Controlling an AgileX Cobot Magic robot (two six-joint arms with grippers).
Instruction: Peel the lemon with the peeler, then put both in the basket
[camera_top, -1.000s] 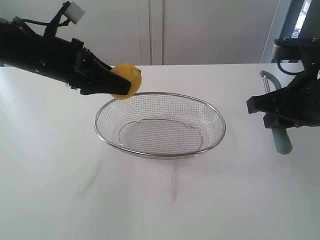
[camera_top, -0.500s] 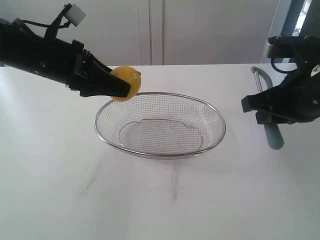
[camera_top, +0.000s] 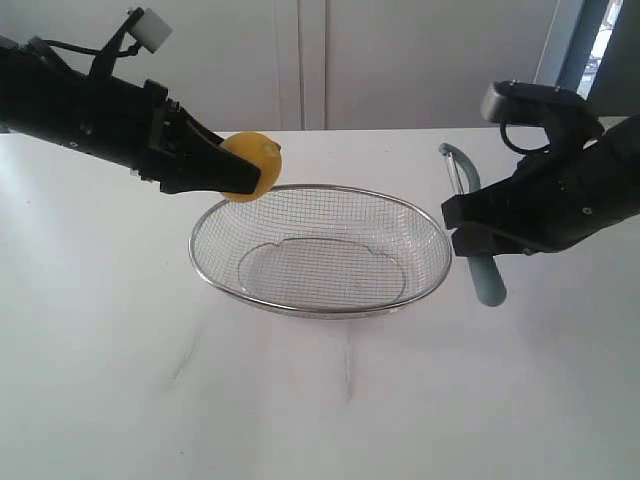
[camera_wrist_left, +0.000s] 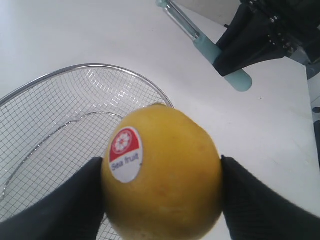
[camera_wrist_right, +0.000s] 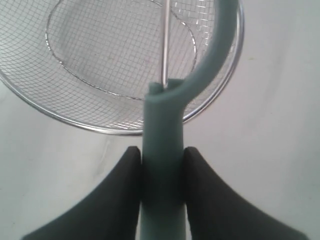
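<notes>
My left gripper (camera_top: 232, 172) is shut on the yellow lemon (camera_top: 253, 165), holding it in the air just over the basket's far left rim. In the left wrist view the lemon (camera_wrist_left: 165, 170) shows a red and white sticker, with a black finger on each side. The silver wire mesh basket (camera_top: 437, 233) sits mid-table with nothing in it. My right gripper (camera_top: 462, 240) is shut on the teal handle of the peeler (camera_top: 487, 282) right beside the basket's right rim, blade end pointing away. In the right wrist view the peeler (camera_wrist_right: 163, 145) hangs over the basket (camera_wrist_right: 95, 129) rim.
The white table (camera_top: 320, 400) spreads around the basket. A pale wall with cabinet doors (camera_top: 310, 60) runs behind the table.
The right arm has carried the peeler leftward, from well right of the basket to its right rim. The left gripper and lemon have barely moved.
</notes>
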